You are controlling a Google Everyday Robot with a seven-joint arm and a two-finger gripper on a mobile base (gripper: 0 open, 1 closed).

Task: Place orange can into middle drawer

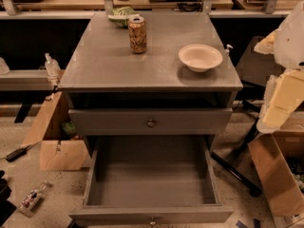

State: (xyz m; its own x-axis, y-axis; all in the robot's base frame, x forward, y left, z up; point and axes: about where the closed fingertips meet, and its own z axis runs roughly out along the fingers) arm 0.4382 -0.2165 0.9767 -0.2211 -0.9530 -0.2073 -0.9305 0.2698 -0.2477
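1. On the back-left part of the cabinet top (118,65), the orange can (137,34) stands upright, just in front of a green-and-white object (121,15) and well apart from the white bowl (200,57) on its right
2. Below the top, the upper drawer (151,122) is closed, while the middle drawer (151,179) is pulled out toward the camera, its deep box showing a bare floor
3. At the right edge of the view is the gripper (284,96), a pale shape off the side of the cabinet, well apart from the can and holding nothing that can be seen; it is spread wide
4. The step in hand looks like the reach for the can: the drawer is ready and the can is not yet grasped, so the task seems near its start
5. The next move calls for carrying the gripper leftward over the top, clear of the bowl, and squaring it around the can's body; slim and upright, the can would likely tip if nudged from one side
6. Lifting it past the front edge and lowering it into the open box would follow
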